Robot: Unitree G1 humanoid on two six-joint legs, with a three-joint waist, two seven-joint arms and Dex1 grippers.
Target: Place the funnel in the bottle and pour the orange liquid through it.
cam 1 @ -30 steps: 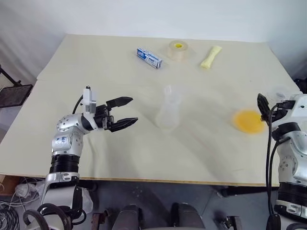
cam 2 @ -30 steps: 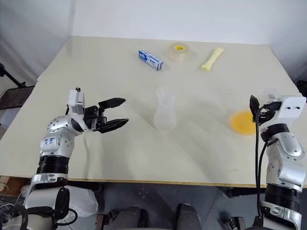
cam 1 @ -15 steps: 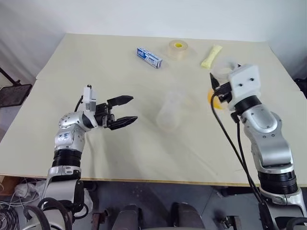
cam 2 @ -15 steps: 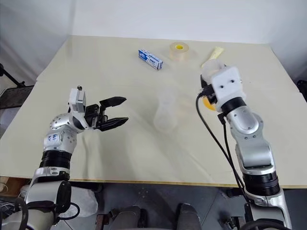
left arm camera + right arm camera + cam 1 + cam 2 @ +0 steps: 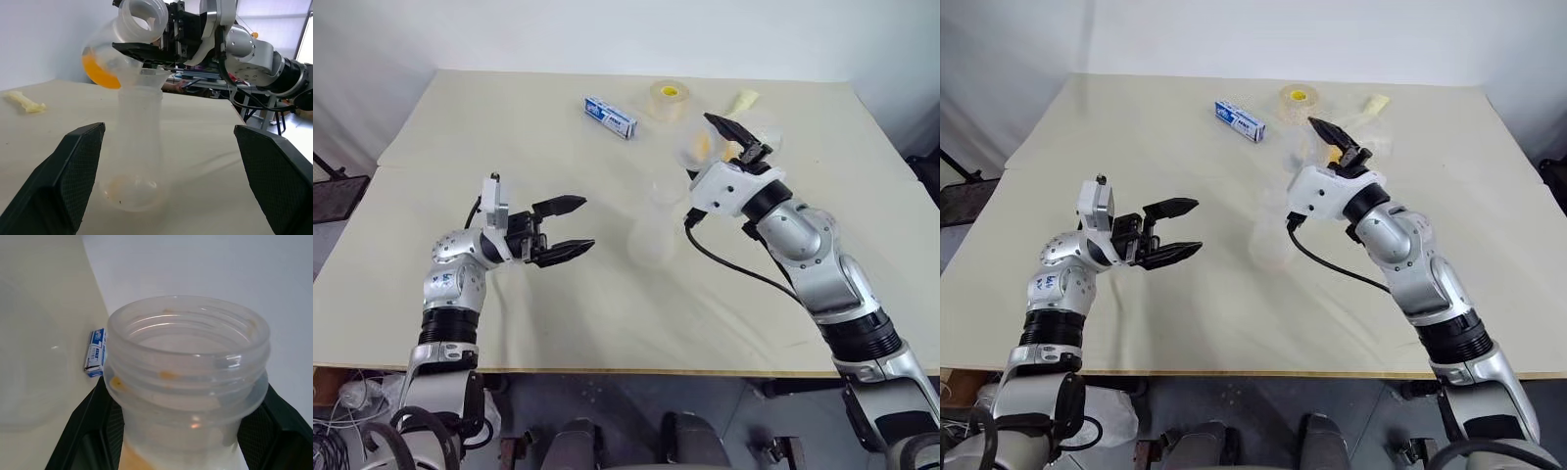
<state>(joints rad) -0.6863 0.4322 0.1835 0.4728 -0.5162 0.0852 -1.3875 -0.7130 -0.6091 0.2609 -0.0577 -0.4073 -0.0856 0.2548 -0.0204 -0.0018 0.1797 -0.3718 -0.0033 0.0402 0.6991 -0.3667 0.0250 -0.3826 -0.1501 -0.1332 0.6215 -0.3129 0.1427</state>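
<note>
The clear bottle [image 5: 139,147] stands upright mid-table, with the clear funnel [image 5: 154,78] seated in its neck. My right gripper [image 5: 732,137] is shut on a second clear flask [image 5: 122,44], held tilted just above the funnel. The orange liquid [image 5: 98,73] pools in that flask's low side, and no stream leaves its mouth [image 5: 188,347]. My left gripper [image 5: 586,223] hovers open a short way to the left of the bottle [image 5: 654,233], pointing at it. Its black fingers [image 5: 73,166] stand apart just short of the bottle without touching it.
At the table's far side lie a blue-and-white box [image 5: 610,116], a tape roll with a yellow centre [image 5: 668,98] and a pale yellow packet [image 5: 744,99]. The cream table [image 5: 509,323] has open surface in front of the bottle.
My right arm has swung in from the table's right side, carrying the flask leftward and up to above the bottle and rolling it over. The left gripper has stayed put.
</note>
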